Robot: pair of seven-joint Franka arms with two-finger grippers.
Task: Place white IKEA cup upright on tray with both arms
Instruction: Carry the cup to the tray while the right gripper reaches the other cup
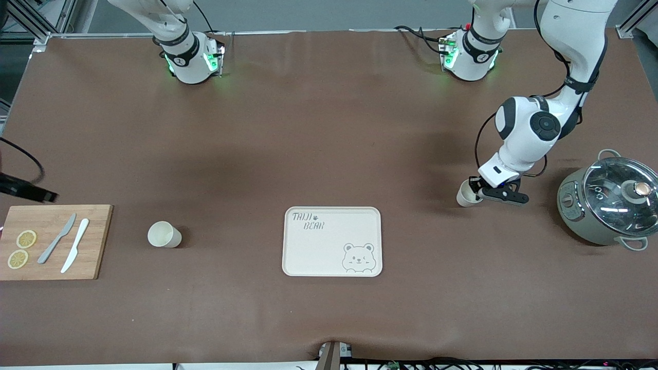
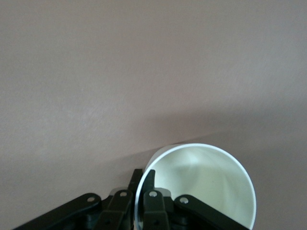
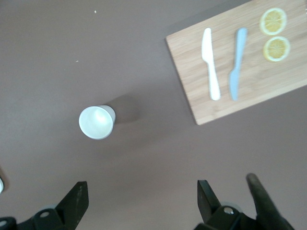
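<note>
The cream-white tray (image 1: pixel 318 249) with the bear face lies flat at the table's middle, near the front camera. My left gripper (image 1: pixel 480 192) is shut on the rim of a white cup (image 1: pixel 467 193), low over the table between the tray and the pot. In the left wrist view one finger (image 2: pixel 154 184) is inside the cup (image 2: pixel 206 182) and one is outside. A second white cup (image 1: pixel 164 235) stands between the tray and the cutting board; it also shows in the right wrist view (image 3: pixel 96 122). My right gripper (image 3: pixel 140 187) is open and empty, high above that area.
A wooden cutting board (image 1: pixel 97 241) with two lemon slices and two knives lies at the right arm's end, also in the right wrist view (image 3: pixel 249 91). A grey-green pot with a glass lid (image 1: pixel 609 203) stands at the left arm's end, close to the left gripper.
</note>
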